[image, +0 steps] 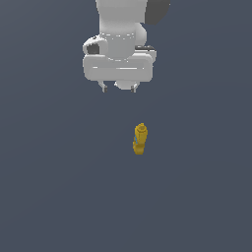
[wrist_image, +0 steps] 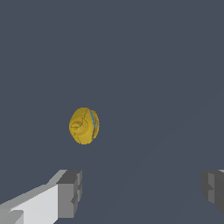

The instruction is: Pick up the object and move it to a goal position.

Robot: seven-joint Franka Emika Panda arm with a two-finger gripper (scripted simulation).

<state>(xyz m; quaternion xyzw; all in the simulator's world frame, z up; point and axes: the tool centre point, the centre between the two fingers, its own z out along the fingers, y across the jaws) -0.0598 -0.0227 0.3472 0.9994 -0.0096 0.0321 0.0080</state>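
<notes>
Open gripper (wrist_image: 140, 192) empty, upright mustard bottle (image: 140, 139) apart below

You've got a flat, plain slate-grey surface (image: 59, 197) filling the whole exterior view, no edge showing anywhere. Standing right on it is the small mustard-yellow bottle (image: 140, 139), upright, cap up, a blue label patch down its side. In the wrist view you're looking down on that bottle's (wrist_image: 84, 126) cap, a thin blue sliver at one edge, the same grey ground (wrist_image: 153, 65) all round it.
</notes>
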